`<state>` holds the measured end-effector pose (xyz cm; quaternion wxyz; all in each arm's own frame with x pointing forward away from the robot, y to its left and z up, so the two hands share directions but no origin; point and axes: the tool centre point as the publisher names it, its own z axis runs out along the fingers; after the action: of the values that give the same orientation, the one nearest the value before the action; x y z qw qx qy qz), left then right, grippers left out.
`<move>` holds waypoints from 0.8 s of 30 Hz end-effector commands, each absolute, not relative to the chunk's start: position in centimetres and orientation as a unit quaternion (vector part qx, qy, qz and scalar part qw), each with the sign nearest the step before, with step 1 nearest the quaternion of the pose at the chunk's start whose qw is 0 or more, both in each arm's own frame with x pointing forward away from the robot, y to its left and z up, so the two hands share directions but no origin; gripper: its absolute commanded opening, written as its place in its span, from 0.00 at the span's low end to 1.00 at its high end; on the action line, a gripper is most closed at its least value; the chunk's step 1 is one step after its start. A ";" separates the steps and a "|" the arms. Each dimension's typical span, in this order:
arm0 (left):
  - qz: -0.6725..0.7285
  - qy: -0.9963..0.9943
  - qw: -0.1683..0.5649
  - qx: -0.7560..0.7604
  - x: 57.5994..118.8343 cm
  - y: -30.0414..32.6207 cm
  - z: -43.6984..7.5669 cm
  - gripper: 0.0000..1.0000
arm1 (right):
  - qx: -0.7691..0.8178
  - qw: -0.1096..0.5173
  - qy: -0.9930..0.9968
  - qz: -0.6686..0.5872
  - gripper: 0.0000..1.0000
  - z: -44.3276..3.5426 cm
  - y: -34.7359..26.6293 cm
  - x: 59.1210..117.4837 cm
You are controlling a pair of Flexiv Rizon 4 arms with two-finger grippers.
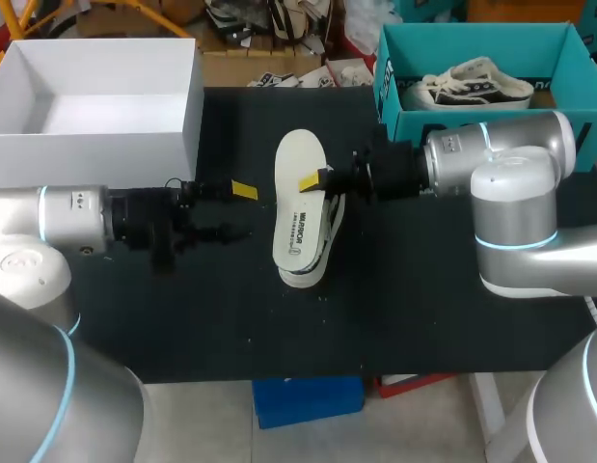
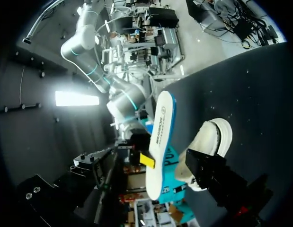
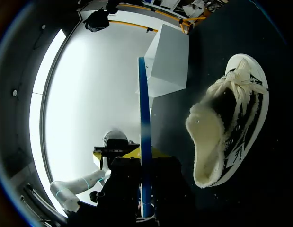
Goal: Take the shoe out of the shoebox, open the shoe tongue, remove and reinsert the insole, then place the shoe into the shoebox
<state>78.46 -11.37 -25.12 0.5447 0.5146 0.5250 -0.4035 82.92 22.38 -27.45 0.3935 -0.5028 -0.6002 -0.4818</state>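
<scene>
A white shoebox (image 1: 86, 154) stood far left of the shoe (image 1: 332, 227). Just left of the shoe, the left gripper (image 1: 236, 210) hung empty, fingers spread wide. Above the shoe, the right gripper (image 1: 320, 180) pinched the white insole (image 1: 298, 183). Only the wrist views showed the shoe's fleecy opening and the insole's blue edge.

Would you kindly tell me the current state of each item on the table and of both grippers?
insole: out of the shoe, held above it by the right gripper.
shoe: out of the box, lying on the table.
right gripper: shut on the insole.
left gripper: open, holding nothing.
white shoebox: open, empty.
teal shoebox: open, second shoe inside.
</scene>
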 end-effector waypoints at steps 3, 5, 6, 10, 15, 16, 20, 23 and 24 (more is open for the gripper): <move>-0.406 0.516 0.558 0.507 80.1 -12.6 -26.1 1.00 | -0.503 0.393 -0.600 -0.482 0.00 -27.5 22.5 82.9; -0.405 0.515 0.561 0.506 80.6 -12.9 -26.3 1.00 | -0.503 0.393 -0.600 -0.482 0.00 -27.5 22.5 82.9; -0.405 0.514 0.561 0.506 80.9 -13.1 -26.4 0.91 | -0.503 0.393 -0.600 -0.482 0.00 -27.5 22.5 82.9; -0.405 0.508 0.563 0.511 81.8 -13.8 -26.7 0.71 | -0.503 0.393 -0.600 -0.482 0.00 -27.5 22.5 82.9; -0.409 0.498 0.565 0.514 83.0 -14.9 -27.3 0.57 | -0.503 0.393 -0.600 -0.482 0.00 -27.5 22.5 82.9; -0.412 0.495 0.566 0.515 83.2 -15.2 -27.4 0.55 | -0.503 0.393 -0.600 -0.482 0.00 -27.5 22.5 82.9; -0.419 0.483 0.566 0.520 83.8 -16.1 -27.7 0.49 | -0.503 0.393 -0.600 -0.482 0.00 -27.5 22.5 82.9; -0.424 0.477 0.564 0.524 84.1 -16.8 -27.9 0.50 | -0.503 0.393 -0.600 -0.482 0.00 -27.5 22.5 82.9; -0.426 0.475 0.563 0.525 84.3 -17.0 -28.0 0.51 | -0.503 0.393 -0.600 -0.482 0.00 -27.5 22.5 82.9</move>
<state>83.10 -16.11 -27.48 0.5657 0.5215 0.4807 -0.4207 82.92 22.38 -27.45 0.3935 -0.5027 -0.6002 -0.4818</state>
